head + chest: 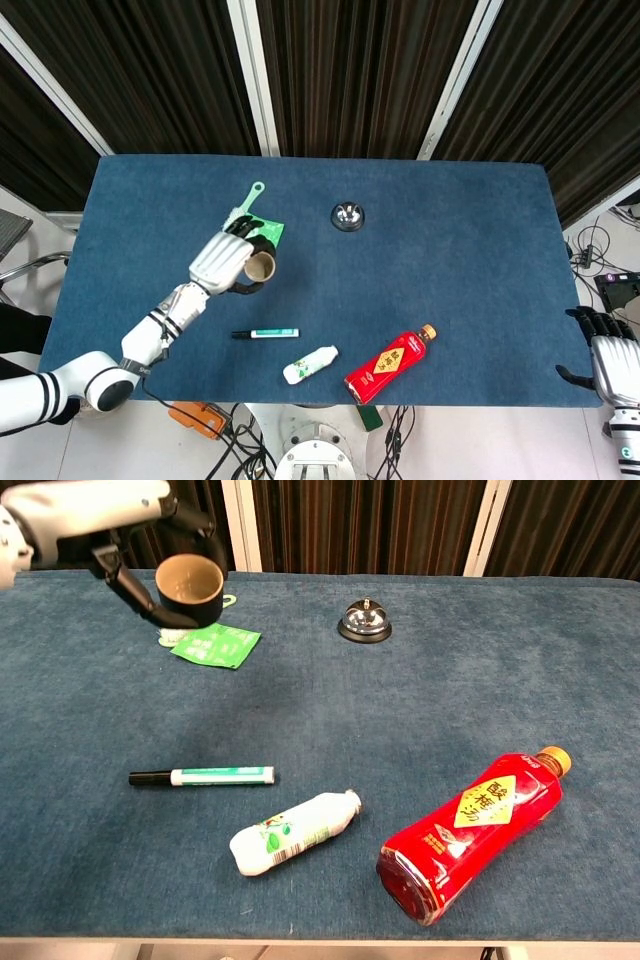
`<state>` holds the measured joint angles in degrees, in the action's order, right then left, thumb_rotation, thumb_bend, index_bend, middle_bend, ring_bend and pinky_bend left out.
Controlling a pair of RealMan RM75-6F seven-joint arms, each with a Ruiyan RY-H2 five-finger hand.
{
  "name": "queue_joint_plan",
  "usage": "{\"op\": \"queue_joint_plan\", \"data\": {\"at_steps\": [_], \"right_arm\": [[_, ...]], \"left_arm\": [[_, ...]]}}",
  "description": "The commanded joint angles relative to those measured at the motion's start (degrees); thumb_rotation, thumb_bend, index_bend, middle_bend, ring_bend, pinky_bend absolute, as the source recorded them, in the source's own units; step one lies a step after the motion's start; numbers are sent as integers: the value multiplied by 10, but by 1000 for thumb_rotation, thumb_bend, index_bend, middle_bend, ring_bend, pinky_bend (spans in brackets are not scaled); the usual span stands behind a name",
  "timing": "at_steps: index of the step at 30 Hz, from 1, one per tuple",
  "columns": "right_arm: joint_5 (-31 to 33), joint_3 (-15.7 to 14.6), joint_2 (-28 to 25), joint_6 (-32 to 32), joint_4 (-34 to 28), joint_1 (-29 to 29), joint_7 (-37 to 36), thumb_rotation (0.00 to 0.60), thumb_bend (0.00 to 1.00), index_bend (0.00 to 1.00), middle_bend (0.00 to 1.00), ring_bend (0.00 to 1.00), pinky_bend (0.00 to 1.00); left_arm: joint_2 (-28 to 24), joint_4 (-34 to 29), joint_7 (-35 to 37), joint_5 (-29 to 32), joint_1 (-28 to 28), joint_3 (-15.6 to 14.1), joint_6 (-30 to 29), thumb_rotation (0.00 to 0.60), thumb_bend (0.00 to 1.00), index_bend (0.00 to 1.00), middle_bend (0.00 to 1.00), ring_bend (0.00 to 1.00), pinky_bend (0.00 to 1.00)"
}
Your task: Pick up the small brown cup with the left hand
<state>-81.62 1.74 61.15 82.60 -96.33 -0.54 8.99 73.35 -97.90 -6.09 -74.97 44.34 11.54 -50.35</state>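
The small brown cup (188, 584) (262, 266) hangs well above the blue table, tilted with its mouth toward the chest camera. My left hand (120, 530) (225, 262) holds it, dark fingers wrapped around its wall. In the head view the cup shows just right of the white hand, over the table's left middle. My right hand (607, 352) sits off the table's front right corner, fingers extended; it holds nothing that I can see.
On the table (420, 700) lie a green packet (216, 643), a green brush partly hidden behind the cup, a silver bell (364, 620), a green marker (205, 776), a small white bottle (292, 832) and a red drink bottle (475, 821).
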Motion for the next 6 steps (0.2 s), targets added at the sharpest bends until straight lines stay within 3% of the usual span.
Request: {"op": "queue_joint_plan", "data": {"at_steps": [1,6], "right_arm": [[1,0,0,-1,-1,-1,2,600,204,291,266,261,272],[2,0,0,-1,-1,0,3,600,204,291,266,261,272]], "left_arm": [[-33,-33,-44,41,22,16,22,600,257,459,482,140,110],[-48,-47,-59,76,34,23,29,600,258,526,482,145,118]]}}
